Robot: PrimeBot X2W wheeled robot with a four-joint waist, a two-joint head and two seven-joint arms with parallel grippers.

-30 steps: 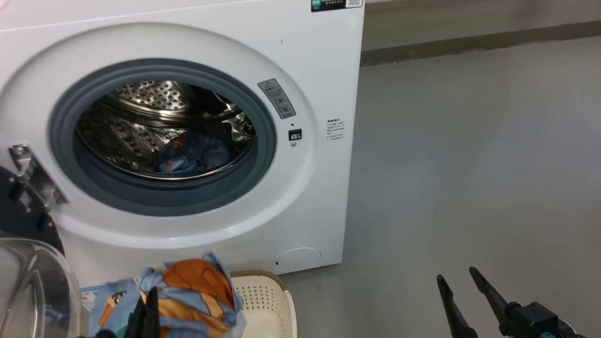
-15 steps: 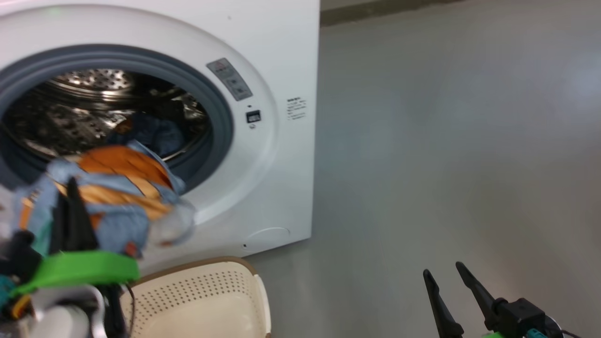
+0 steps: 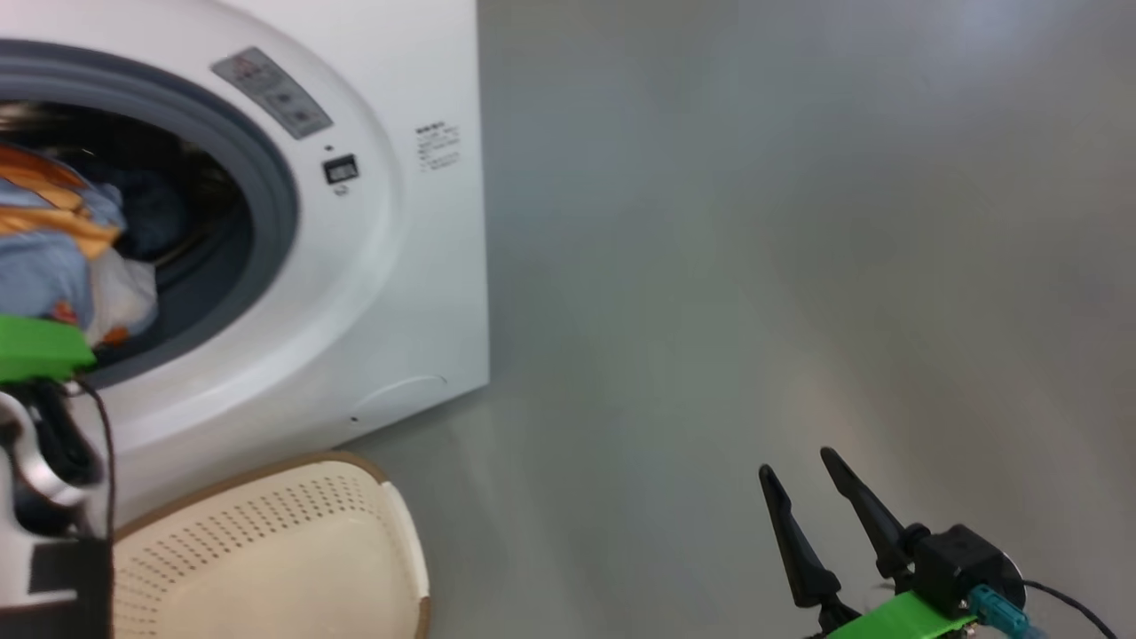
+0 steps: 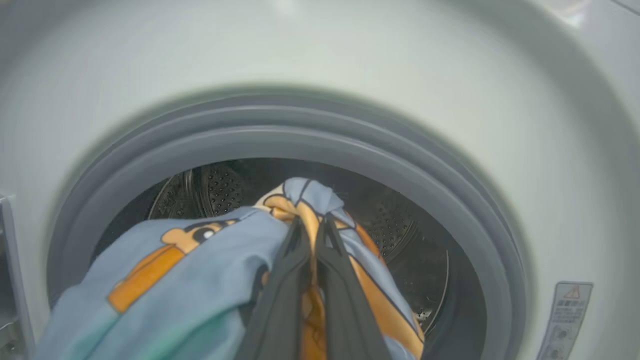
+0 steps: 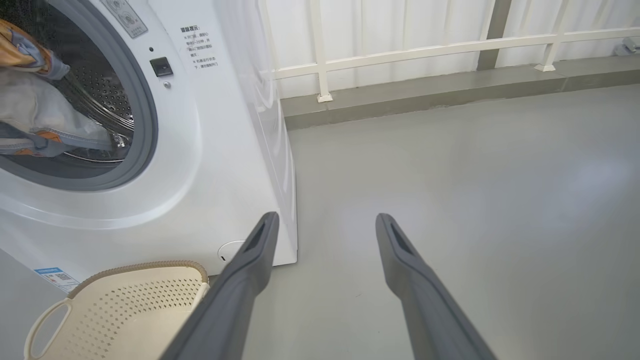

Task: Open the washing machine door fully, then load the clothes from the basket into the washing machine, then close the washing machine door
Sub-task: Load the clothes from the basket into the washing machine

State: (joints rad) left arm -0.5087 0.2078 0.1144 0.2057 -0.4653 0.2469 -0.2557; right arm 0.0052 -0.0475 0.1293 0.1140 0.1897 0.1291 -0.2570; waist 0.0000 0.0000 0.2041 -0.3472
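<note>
The white washing machine stands at the left with its grey-gasketed mouth uncovered; the washing machine door is out of view. My left gripper is shut on the light blue and orange clothes. It holds them at the drum opening, just over the gasket's lower lip. The same bundle hangs in the opening above the gripper's green mount. A darker blue heap lies deeper in the drum. The cream basket sits on the floor in front of the machine. My right gripper hovers open over the floor to the right, holding nothing.
Bare grey floor stretches to the right of the machine. In the right wrist view a white railing on a low kerb closes off the back. The basket has a side handle toward the lower left.
The head camera has swung right and down. My left gripper has lifted the clothes out of the basket and up into the drum opening. The right gripper has stayed open in place.
</note>
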